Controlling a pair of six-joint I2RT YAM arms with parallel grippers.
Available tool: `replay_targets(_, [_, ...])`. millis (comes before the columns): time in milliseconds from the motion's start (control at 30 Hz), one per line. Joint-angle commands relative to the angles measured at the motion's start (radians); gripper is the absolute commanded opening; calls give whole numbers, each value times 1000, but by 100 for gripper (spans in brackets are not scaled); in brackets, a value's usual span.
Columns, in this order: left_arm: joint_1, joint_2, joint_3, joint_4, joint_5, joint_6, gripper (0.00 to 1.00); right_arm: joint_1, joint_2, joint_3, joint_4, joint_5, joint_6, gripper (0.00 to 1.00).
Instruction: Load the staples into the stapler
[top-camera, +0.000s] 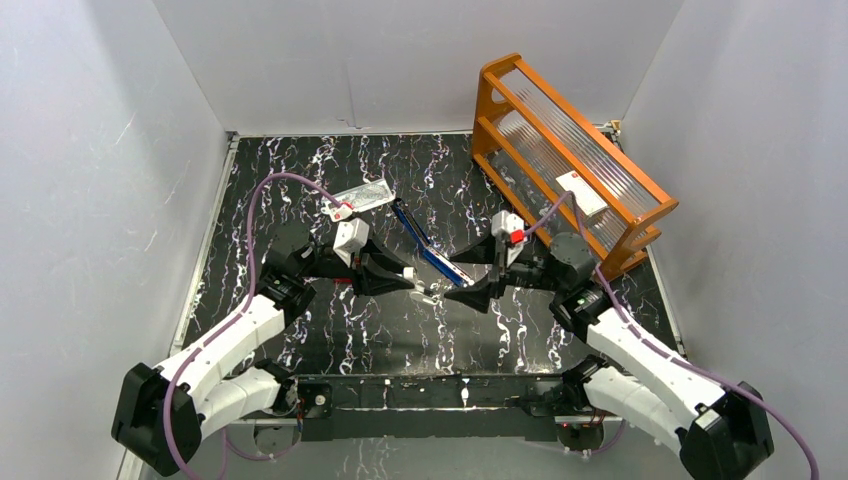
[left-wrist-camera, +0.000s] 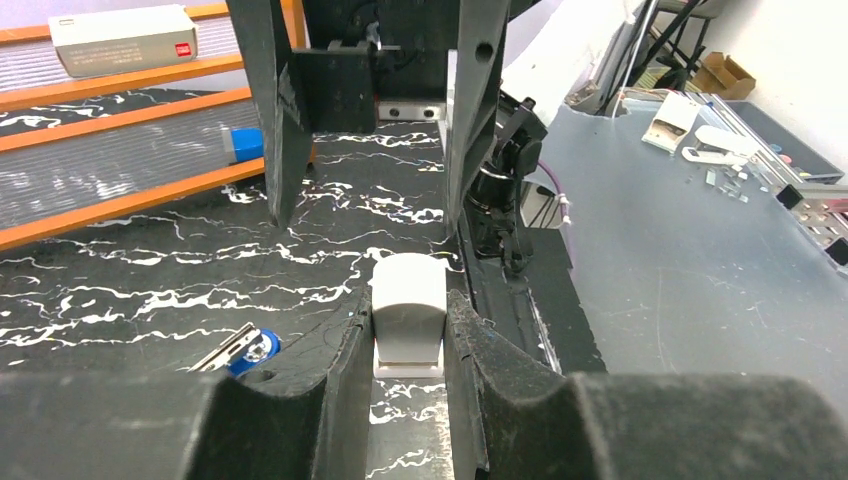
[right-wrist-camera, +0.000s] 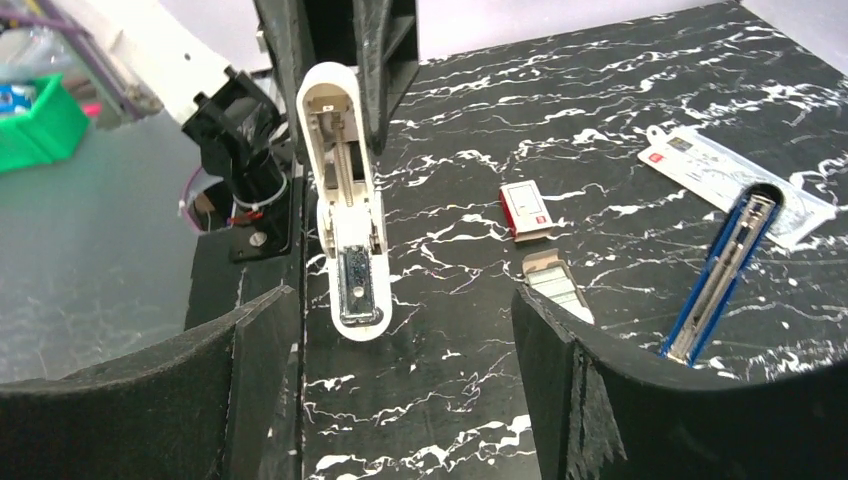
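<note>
Left pincer (left-wrist-camera: 408, 306), marbled table (top-camera: 290, 175), white walls (top-camera: 320, 60)

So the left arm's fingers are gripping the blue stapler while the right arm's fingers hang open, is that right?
Not the blue stapler: it lies opened on the table. The left fingers grip a small white gadget, as the left wrist view shows. The right fingers are open.
</note>
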Motion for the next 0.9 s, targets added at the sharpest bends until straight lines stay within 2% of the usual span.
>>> replay_targets(0, [1, -10, 37, 37, 44, -16, 0, 88, 25, 50, 88, -2, -139, 87])
replay_targets(100, [0, -2, 34, 43, 49, -17, 0, 175, 65, 66, 89, 71, -159, 86])
replay_targets(233, [0, 3, 35, 48, 51, -17, 0, 287, 128, 78, 119, 205, -179, 79])
replay_targets(433, [-1, 1, 35, 50, 65, -19, 0, 344, 164, 60, 189, 353, -142, 72])
replay_targets(633, [0, -13, 27, 51, 58, -11, 0, 351, 162, 65, 138, 352, -172, 46])
replay_targets(867, [0, -23, 19, 43, 36, -7, 0, 351, 133, 65, 69, 317, -216, 31])
